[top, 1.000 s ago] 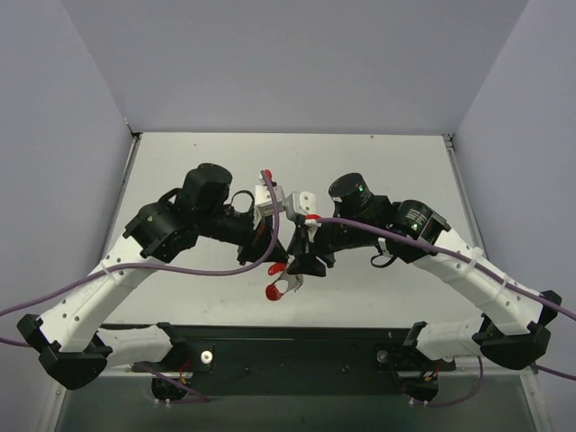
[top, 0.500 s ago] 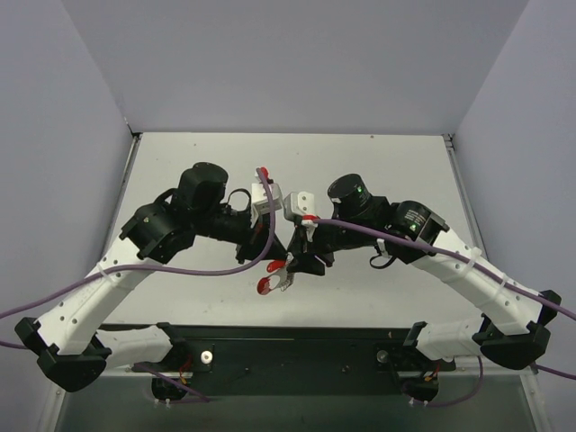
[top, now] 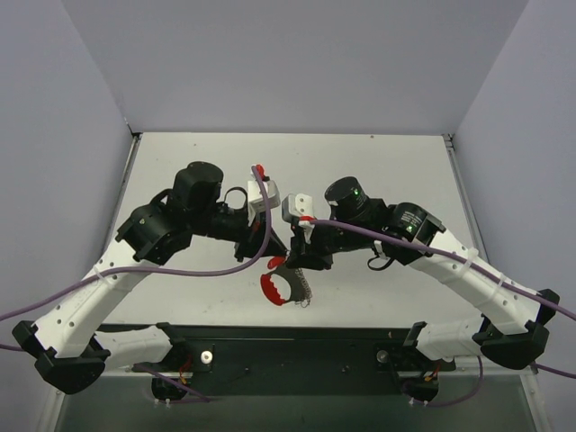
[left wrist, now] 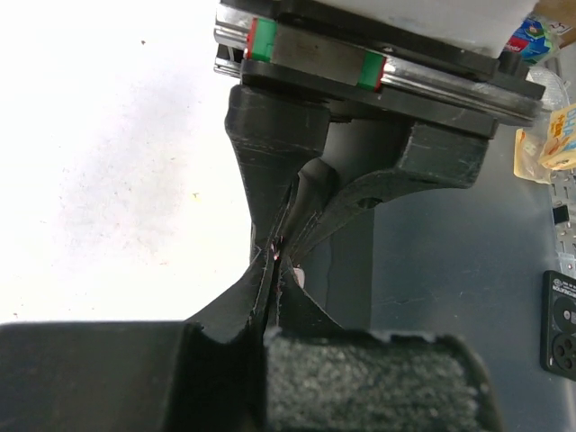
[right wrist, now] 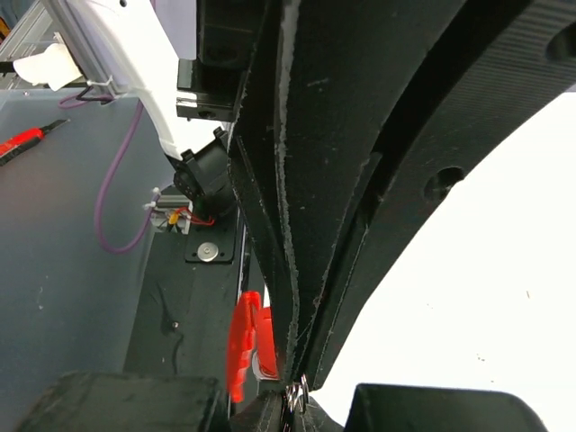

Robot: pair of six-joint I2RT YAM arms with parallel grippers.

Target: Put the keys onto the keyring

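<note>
Matte off-white table [top: 387,171], plain grey walls on three sides. The keyring [top: 269,287] is at centre, near the front edge, below where the two arms meet. It's one broad, flat piece with a large oval hole, with a glossy bright red arc on the left and the rest grey-silver with small metal links hanging along its right edge. It looks lifted off the surface, and its top edge runs up into the fingertips. The left gripper [top: 273,262] is clenched on it. In the left wrist view its black, rough-textured fingers [left wrist: 236,310] are pressed flat together, with only a sliver of pink-red at the pinch line. The right gripper [top: 295,261] comes in nose to nose at the same spot. Its jaws are drawn together too, tips touching the left ones, but I can't tell what they pinch. In the right wrist view a small silver loop [right wrist: 298,392] sits right at the pinch point, with the notched red arc just left of it. I can't say whether that loop belongs to the ring or to a key. A key is too small to pick out in any view. The meeting fingers block only part of both wrist views. Further out there are two white arms with black joints. Two purple cables [top: 180,270] are there, one draped along each arm. One black base plate [top: 297,346] sits at the near edge. Off the table, the wrist views show blurred clutter on the grey floor, including a red-handled tool [right wrist: 22,139].
</note>
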